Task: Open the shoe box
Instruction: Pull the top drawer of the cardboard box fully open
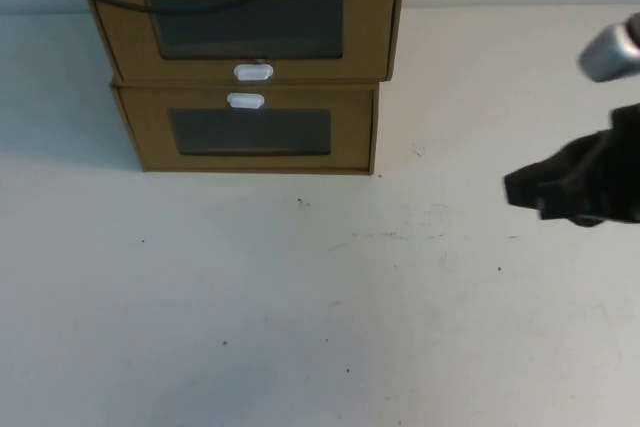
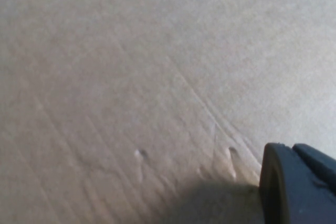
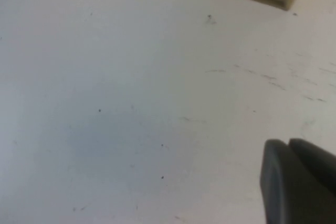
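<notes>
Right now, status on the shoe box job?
Right hand shut, above table, right of boxes. Left hand close against cardboard. Upper shoe box and lower shoe box both closed. Nothing between right hand and them.

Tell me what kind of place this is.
Likely a robot test bench: a scuffed white tabletop, a stack of two brown cardboard shoe boxes, the right pincer hovering to their right, and the left pincer close over plain brown cardboard.

The right gripper [image 1: 525, 190] is held over the tabletop [image 1: 300, 327] near its right edge, its tip pointed toward the left edge and its jaws pressed together. Only the wrist and part of the right arm are shown there. The left gripper [image 2: 292, 156] is held close against a cardboard surface [image 2: 131, 77].
</notes>
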{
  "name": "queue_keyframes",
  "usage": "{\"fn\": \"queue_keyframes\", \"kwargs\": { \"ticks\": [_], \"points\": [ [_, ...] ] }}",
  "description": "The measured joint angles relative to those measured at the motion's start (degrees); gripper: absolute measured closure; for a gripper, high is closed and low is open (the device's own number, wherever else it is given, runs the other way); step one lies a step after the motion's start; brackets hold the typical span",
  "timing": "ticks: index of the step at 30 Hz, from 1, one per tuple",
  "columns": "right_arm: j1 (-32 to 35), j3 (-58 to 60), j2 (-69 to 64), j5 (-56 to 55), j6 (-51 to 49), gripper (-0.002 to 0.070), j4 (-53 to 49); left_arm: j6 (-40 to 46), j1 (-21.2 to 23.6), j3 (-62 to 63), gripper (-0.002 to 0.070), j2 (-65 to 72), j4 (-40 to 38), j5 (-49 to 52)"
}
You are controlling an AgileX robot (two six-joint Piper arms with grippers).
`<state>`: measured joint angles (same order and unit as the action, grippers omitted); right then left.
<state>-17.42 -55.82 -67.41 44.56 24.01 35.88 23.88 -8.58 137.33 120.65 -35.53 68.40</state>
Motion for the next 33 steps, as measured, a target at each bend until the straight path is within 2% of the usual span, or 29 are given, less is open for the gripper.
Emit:
{"fn": "queue_keyframes", "kwargs": {
  "ticks": [6,12,16,22,26,28,33],
  "points": [
    [-16.96,-12.20,-12.74,-1.91,-9.34,0.0689,-18.09,-0.65,0.00,0.00,0.0680,0.00,0.00,0.00],
    [-30.39,-19.91,-23.40,-4.12,-21.46,0.0689,-47.46,-1.00,0.00,0.00,0.0680,0.00,0.00,0.00],
    [-36.15,-20.73,-28.31,-6.78,-31.35,0.0689,-70.34,-1.21,0.00,0.00,0.0680,0.00,0.00,0.09],
    [-39.42,-20.87,-34.68,-9.52,-50.92,0.0689,-104.90,-1.21,0.00,0.00,0.0680,0.00,0.00,0.22],
    [-39.46,-21.00,-38.01,-10.81,-61.80,0.0689,-122.93,-1.43,0.00,0.00,0.0680,0.00,0.00,0.36],
    [-39.46,-21.76,-39.64,-11.53,-64.58,0.0689,-127.23,-1.54,0.00,0.00,0.0680,0.00,0.00,0.36],
    [-39.46,-24.83,-43.16,-11.76,-64.65,0.0661,-129.95,-1.65,0.00,0.00,0.0680,0.00,0.00,0.39]
  ]
}}
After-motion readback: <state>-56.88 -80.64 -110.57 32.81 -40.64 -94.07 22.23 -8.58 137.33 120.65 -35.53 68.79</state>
